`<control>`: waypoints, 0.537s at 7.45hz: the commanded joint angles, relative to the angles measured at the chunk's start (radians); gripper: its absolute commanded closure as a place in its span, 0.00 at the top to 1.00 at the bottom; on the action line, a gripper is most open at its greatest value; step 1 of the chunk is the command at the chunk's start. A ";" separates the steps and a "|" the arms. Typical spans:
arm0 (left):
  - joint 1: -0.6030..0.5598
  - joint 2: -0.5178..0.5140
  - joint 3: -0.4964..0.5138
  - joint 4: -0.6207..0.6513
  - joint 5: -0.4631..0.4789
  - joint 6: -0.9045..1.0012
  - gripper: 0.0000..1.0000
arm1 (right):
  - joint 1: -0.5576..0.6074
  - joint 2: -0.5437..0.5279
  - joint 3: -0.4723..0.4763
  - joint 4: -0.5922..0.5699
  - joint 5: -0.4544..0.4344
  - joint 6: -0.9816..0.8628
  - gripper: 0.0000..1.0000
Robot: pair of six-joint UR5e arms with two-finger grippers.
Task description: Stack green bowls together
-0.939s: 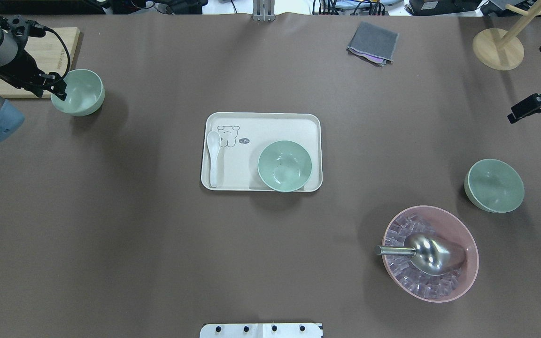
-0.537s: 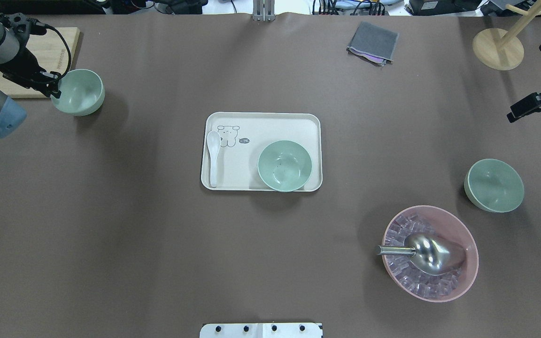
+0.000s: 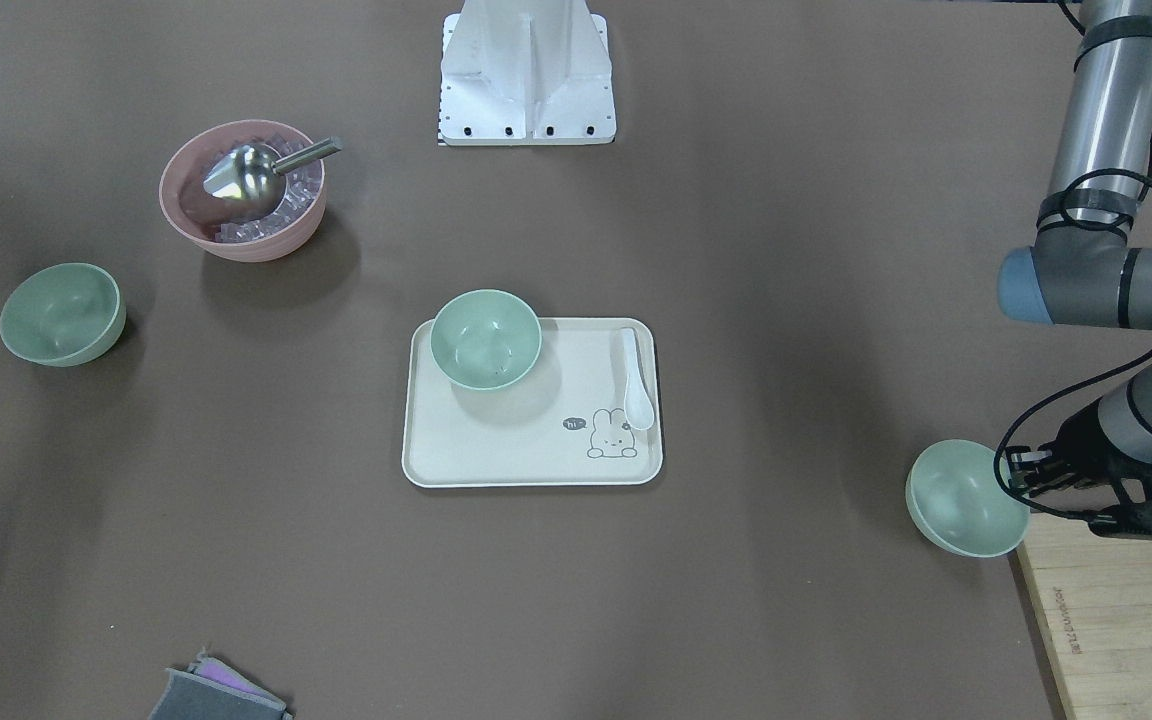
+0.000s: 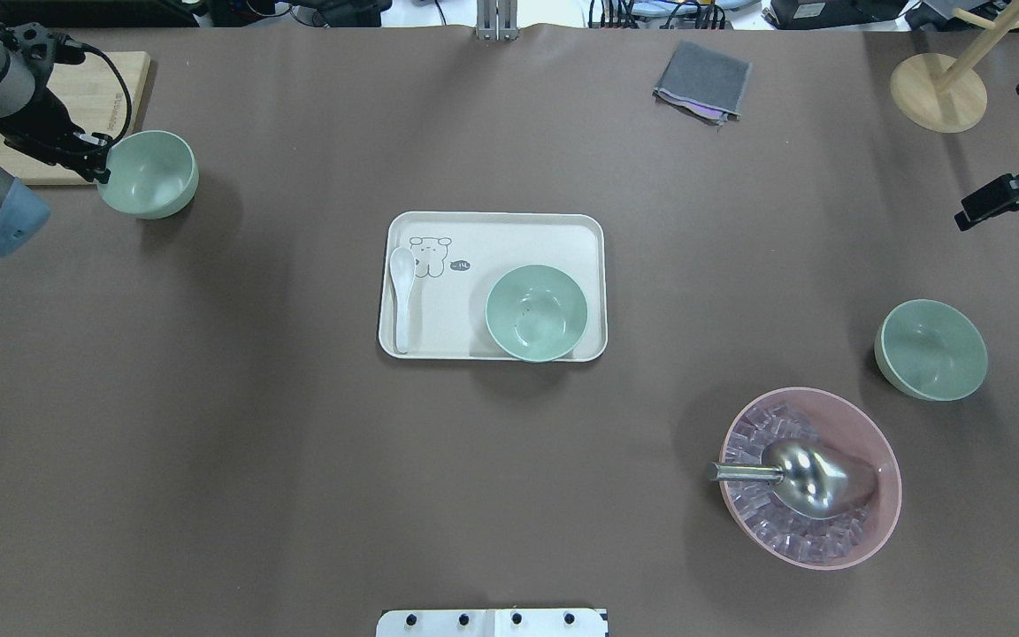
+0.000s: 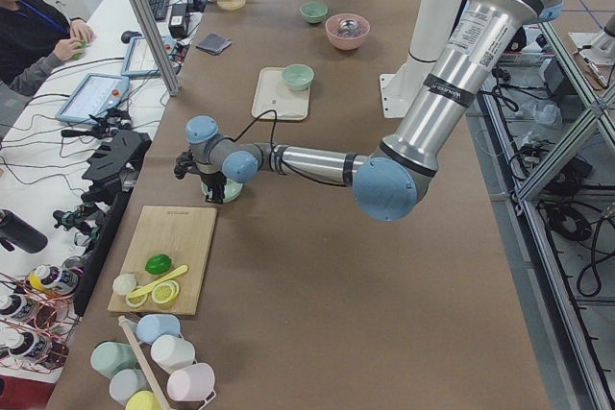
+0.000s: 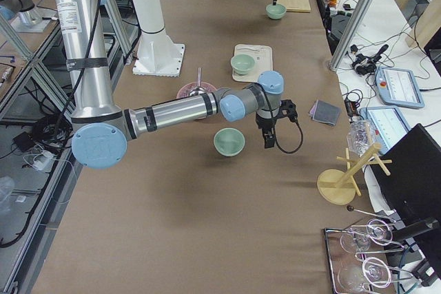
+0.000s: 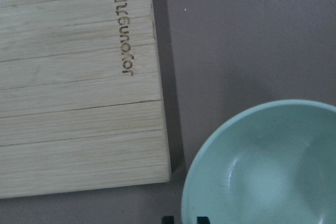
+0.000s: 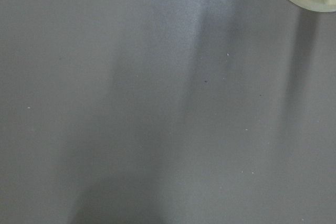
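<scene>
Left bowl (image 4: 151, 172): small, round, matte mint-green plastic, it is sitting near the far left corner of the bench (image 4: 297, 460), just beside a corner of the wooden board (image 4: 94, 88).
Tray bowl (image 4: 536, 312): of the same make, it is standing in the near right corner of the cream rounded-rectangle tray (image 4: 496, 217) at the bench's middle.
Right bowl (image 4: 931, 349): it is resting close to the bench's right edge, just beyond the pink bowl (image 4: 868, 433).
Left gripper (image 4: 101, 168): it is meeting the left bowl's rim on the board side. In the wrist view two dark fingertips (image 7: 167, 220) are straddling that rim, but I cannot tell whether they are pinching it.
Right gripper (image 4: 974, 212): it is hanging by the right edge, well apart from the right bowl. Its jaws are apart.
Change: the left gripper has been closing its jaws at the bowl's rim. The tray bowl, right bowl and right gripper are staying put.
Other things: a glossy white spoon (image 4: 402, 296) is lying along the tray's left side. The pink bowl is holding clear cubes (image 4: 753, 433) and a shiny metal scoop (image 4: 815, 478).
Writing: the tray is showing a rabbit drawing (image 3: 611, 435) with a "hi" bubble (image 3: 574, 424). The board's burnt-in wordmark is not reading clearly.
</scene>
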 commanded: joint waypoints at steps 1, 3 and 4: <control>-0.005 -0.004 0.008 0.000 -0.001 0.000 0.26 | 0.000 0.000 0.001 0.000 0.000 0.000 1.00; -0.005 -0.015 0.007 0.000 -0.007 -0.006 0.21 | 0.000 0.000 0.001 0.000 0.000 0.000 1.00; -0.005 -0.020 0.007 0.000 -0.009 -0.008 0.17 | 0.000 0.000 0.002 0.000 0.000 0.000 1.00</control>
